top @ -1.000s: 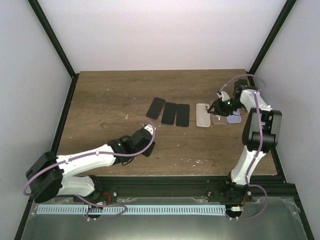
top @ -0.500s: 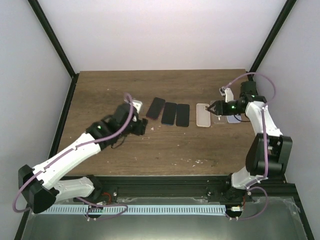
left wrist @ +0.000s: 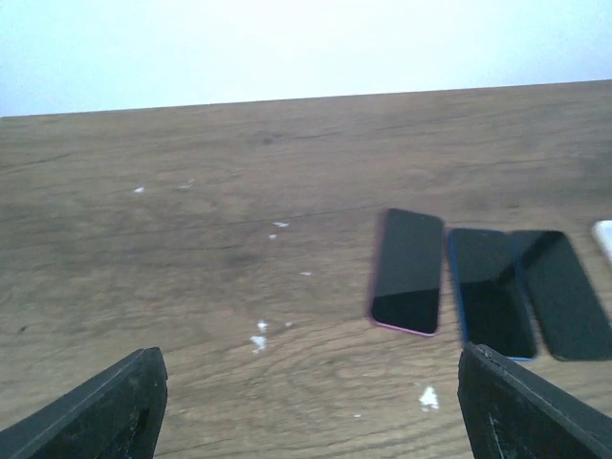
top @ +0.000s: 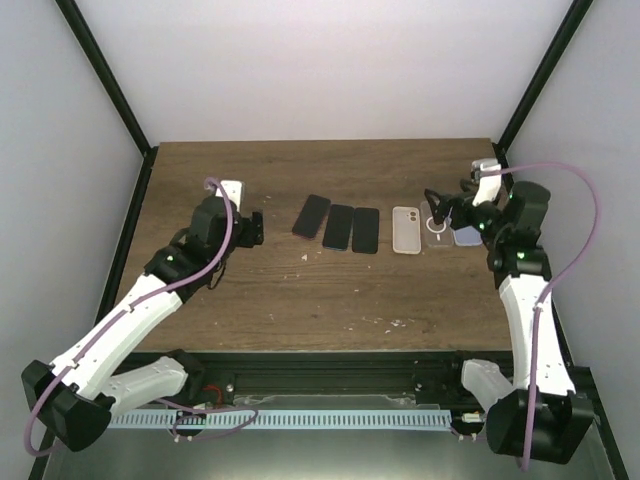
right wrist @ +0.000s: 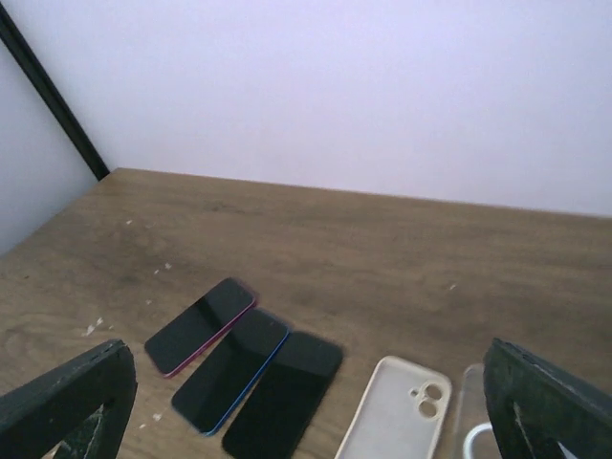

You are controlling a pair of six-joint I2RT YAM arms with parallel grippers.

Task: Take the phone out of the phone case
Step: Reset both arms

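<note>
Three phones lie face up in a row: one with a pink edge, one with a blue edge and a black one. To their right lie an empty white phone case, a clear case with a ring, and a lavender case. My left gripper hovers open left of the phones. My right gripper is open above the clear case. Neither holds anything.
White flecks dot the brown wooden table between my left gripper and the phones. Black frame posts and white walls close in the table on three sides.
My left arm swung from the front of the table up to the left of the phones. My right arm drew back from the clear case. Both grippers opened wider.
</note>
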